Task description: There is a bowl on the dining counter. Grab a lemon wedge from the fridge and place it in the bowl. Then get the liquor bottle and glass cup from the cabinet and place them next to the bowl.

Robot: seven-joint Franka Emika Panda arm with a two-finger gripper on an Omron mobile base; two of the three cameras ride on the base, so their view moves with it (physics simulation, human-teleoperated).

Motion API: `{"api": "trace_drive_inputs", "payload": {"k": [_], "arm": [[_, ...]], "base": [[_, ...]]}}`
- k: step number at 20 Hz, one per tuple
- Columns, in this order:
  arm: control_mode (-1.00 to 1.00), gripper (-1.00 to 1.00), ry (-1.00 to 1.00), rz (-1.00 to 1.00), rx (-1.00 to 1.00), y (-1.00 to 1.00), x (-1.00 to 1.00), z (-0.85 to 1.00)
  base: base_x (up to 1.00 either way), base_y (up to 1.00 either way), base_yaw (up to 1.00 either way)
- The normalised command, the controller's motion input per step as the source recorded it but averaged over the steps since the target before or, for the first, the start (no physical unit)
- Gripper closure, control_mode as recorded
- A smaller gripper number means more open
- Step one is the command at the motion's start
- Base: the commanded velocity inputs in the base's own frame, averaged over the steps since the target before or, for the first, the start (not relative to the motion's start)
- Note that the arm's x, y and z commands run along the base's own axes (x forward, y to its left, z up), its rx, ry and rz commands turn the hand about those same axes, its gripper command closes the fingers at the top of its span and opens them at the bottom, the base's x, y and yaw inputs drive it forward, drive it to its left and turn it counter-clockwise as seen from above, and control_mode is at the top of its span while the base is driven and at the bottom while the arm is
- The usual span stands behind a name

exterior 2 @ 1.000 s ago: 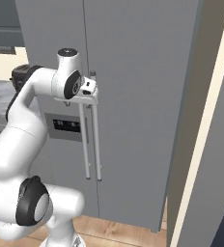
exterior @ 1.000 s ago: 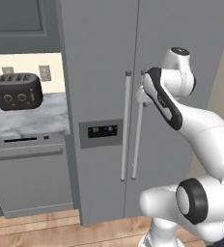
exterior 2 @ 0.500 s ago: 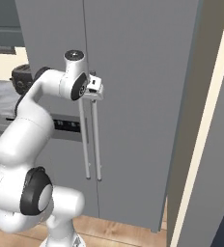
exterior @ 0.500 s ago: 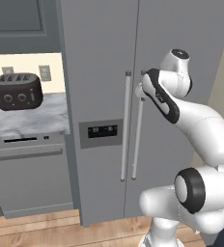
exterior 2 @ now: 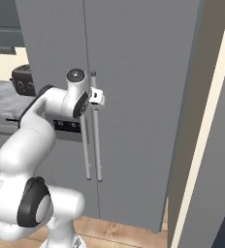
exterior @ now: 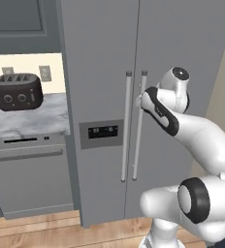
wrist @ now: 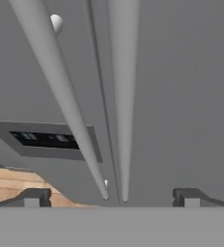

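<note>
The grey fridge [exterior: 100,58] stands with both doors shut, so its inside is hidden. Two vertical bar handles run down the middle seam: the left handle [exterior: 126,131] and the right handle [exterior: 138,140]. My gripper [exterior 2: 99,99] is up against the upper part of the right handle [exterior 2: 97,150]. In the hand view both handles [wrist: 121,96] run between the dark fingertips [wrist: 36,196], which stand far apart. The gripper [wrist: 111,198] is open and holds nothing.
A black toaster [exterior: 16,91] sits on the marble counter [exterior: 32,121] left of the fridge, above a grey dishwasher front [exterior: 32,179]. A dispenser panel [exterior: 101,133] is set into the left fridge door. A beige wall [exterior 2: 201,126] stands right of the fridge.
The hand has dropped a little and moved in toward the top of the right fridge handle. The doors are still shut.
</note>
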Motion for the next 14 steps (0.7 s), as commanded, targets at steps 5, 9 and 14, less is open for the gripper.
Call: {"api": "trace_drive_inputs", "payload": {"k": [5, 9, 14], "arm": [[-1.0, -1.0, 0.0, 0.0, 0.0, -0.01, 0.22, -0.27], [-1.0, -1.0, 0.0, 0.0, 0.0, 0.0, 0.24, -0.18], [-1.0, -1.0, 0.0, 0.0, 0.0, 0.0, 0.37, -0.11]], "base": [[0.0, 0.0, 0.0], [0.0, 0.0, 0.0], [0.0, 0.0, 0.0]]}}
